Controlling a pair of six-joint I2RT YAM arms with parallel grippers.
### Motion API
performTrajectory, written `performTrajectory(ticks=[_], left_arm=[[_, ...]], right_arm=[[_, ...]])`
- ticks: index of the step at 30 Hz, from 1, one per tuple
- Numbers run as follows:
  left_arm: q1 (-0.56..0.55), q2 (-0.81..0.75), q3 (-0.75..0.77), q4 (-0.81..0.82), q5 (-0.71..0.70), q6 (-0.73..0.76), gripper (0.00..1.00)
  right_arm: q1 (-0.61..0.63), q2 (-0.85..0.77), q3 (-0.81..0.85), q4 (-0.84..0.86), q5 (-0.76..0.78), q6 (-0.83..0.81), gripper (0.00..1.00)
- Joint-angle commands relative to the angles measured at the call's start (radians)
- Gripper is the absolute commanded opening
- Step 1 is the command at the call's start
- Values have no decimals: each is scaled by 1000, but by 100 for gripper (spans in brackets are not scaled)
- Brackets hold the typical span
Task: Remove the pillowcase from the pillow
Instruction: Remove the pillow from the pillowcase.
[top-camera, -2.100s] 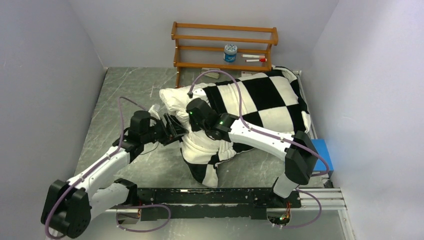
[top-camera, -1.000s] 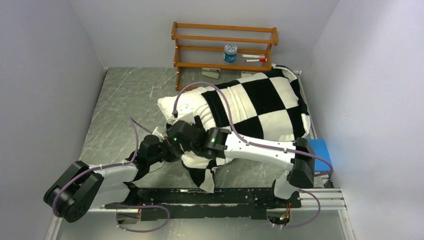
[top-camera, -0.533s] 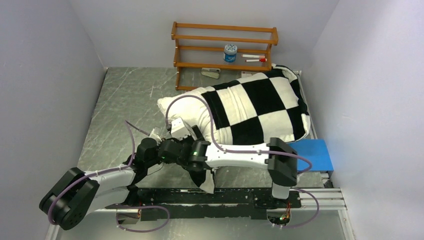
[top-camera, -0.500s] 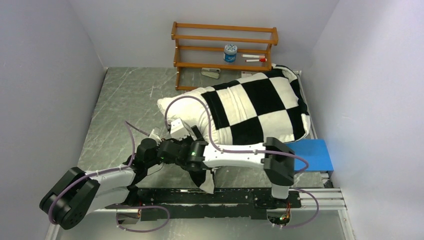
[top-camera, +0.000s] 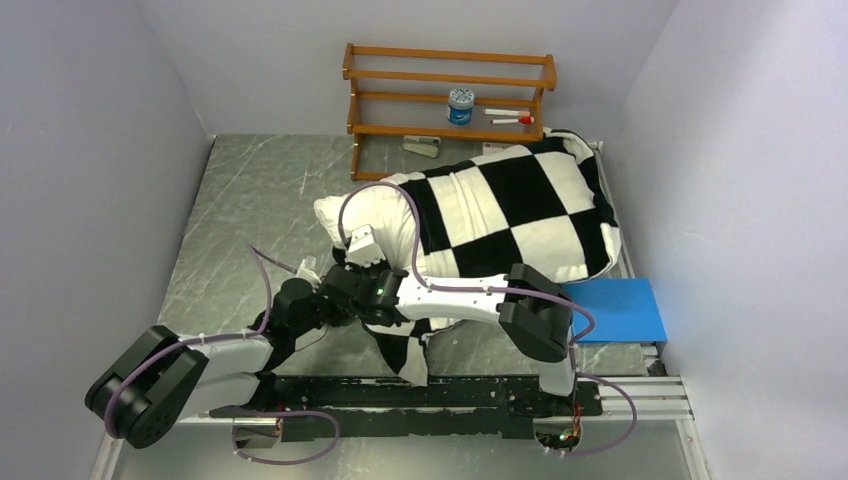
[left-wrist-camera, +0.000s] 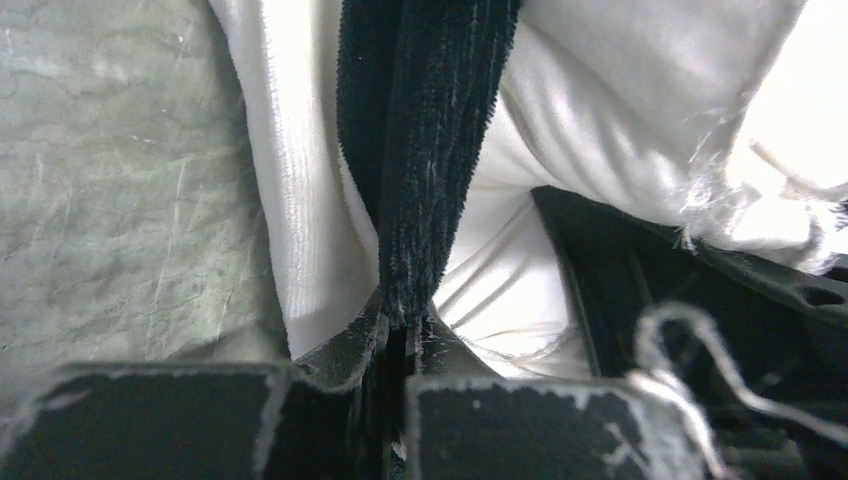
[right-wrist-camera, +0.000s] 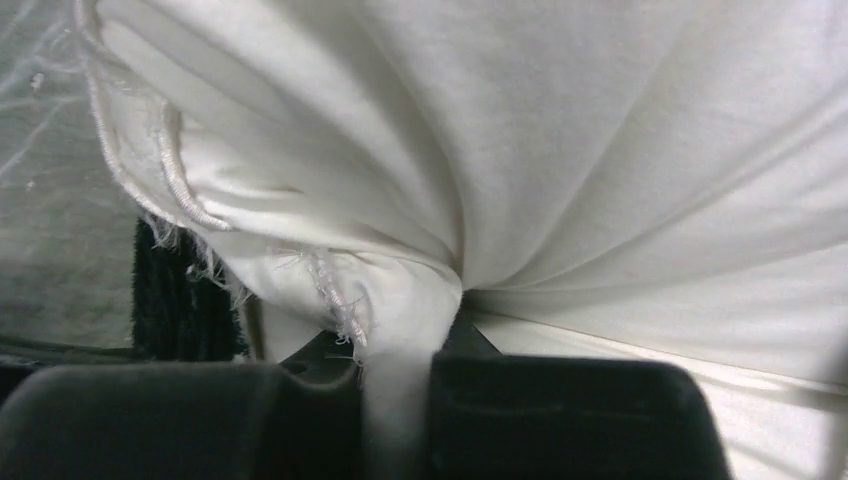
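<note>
The left pincer (left-wrist-camera: 398, 345), lower centre, clamps a ribbed, velvety black fold of the pillowcase (left-wrist-camera: 425, 150); the right pincer (right-wrist-camera: 395, 390) pinches smooth, gathered white cloth of the pillow (right-wrist-camera: 620, 150), seam frayed.

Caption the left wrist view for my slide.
Left gripper shut on a black fold of the black-and-white checkered fabric pillowcase, grey marbled tabletop beside it.

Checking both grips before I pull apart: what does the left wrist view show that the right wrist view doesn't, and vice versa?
Only the left wrist view: the left gripper shut on a black fold of the pillowcase. Only the right wrist view: the right gripper pinching the pillow at its frayed corner. Both: the pillow's frayed seam, dark pillowcase fabric and the grey table.
</note>
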Motion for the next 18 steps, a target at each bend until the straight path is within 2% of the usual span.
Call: performTrajectory(ticks=[1,6,10,15,18], left_arm=[[-19,38,-41,-100,45,34,5],[-27,31,-19,-212,13,92,5],[-77,19,10,-319,-62,138,5],[-216,102,23,-313,-169,126,5],[-291,183,42,-315,-181,111,5]], right_arm=[[-74,-4,63,-58,-45,-16,0],[-95,-132,301,-31,-69,-130,0],[-126,-164,472,-29,-125,-175,0],[-150,-147,557,-38,-174,-182,0],[-156,-131,573,-36,-167,-185,0]])
